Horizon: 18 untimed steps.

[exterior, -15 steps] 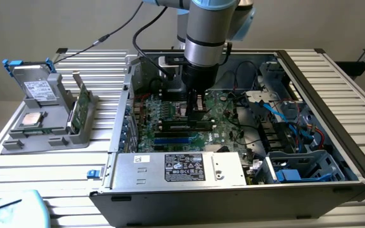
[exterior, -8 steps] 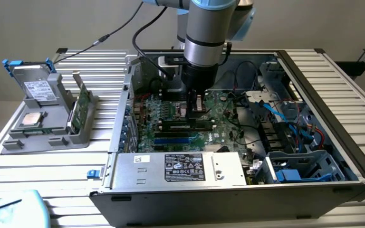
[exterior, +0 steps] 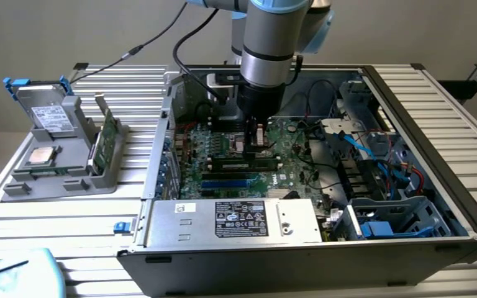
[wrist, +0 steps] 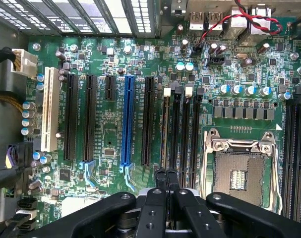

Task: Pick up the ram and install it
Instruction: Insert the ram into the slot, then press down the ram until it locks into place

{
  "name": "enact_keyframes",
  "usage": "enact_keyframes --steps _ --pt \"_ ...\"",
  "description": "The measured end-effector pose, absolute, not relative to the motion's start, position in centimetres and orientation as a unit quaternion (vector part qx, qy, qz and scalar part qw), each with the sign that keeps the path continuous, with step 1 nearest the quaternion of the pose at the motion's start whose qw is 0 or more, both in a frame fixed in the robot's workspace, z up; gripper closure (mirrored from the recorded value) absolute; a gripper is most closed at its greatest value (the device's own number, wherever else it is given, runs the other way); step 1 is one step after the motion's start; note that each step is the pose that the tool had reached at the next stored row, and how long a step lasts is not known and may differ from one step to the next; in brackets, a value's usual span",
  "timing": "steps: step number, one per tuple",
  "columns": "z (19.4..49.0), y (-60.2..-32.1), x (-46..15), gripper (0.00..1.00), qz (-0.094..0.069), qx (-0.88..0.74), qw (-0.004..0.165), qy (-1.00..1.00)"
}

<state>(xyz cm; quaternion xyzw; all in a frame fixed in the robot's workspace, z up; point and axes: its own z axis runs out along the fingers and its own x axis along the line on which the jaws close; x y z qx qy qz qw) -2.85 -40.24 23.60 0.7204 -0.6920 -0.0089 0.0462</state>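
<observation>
The ram (wrist: 166, 133) looks to me to be standing edge-on in a black slot (wrist: 195, 134) on the motherboard (wrist: 110, 144), just under my gripper (wrist: 166, 182), whose fingers are together. If it sits crooked, pressing could jam it or flex the motherboard.

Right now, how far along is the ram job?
Done: the pick-up, as far as I can tell. A stick, likely the ram, stands in a black slot on the motherboard.
In hand: the gripper is shut just above the black slots, with nothing visible between its fingers.
Left: as far as I can tell, only pressing the ram down into its slot.
</observation>
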Motion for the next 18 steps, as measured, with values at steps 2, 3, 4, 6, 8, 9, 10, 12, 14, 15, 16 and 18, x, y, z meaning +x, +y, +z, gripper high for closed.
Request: enact_keyframes --steps 2,3,4,6,8,9,10,12,14,15,16,18 --pt "23.6 -40.2 -2.8 0.89 -0.009 0.72 0.046 -0.692" --pt "23.6 -40.2 -2.8 0.89 -0.009 0.72 0.046 -0.692" --pt "23.6 -40.2 -2.8 0.89 -0.009 0.72 0.046 -0.692" --pt "23.6 -40.2 -2.8 0.89 -0.009 0.72 0.046 -0.692" --pt "23.6 -40.2 -2.8 0.89 -0.009 0.72 0.046 -0.692" --pt "23.6 -40.2 -2.8 0.89 -0.009 0.72 0.046 -0.692" --pt "23.6 -40.2 -2.8 0.89 -0.009 0.72 0.046 -0.692" --pt "23.6 -40.2 -2.8 0.89 -0.009 0.72 0.046 -0.692" --pt "23.6 -40.4 -2.6 0.89 -0.01 0.72 0.046 -0.692" --pt "23.6 -40.4 -2.4 0.89 -0.01 0.72 0.045 -0.692" --pt "23.6 -40.6 -2.0 0.89 -0.011 0.72 0.044 -0.692" --pt "23.6 -40.7 -1.3 0.89 -0.013 0.721 0.042 -0.692"
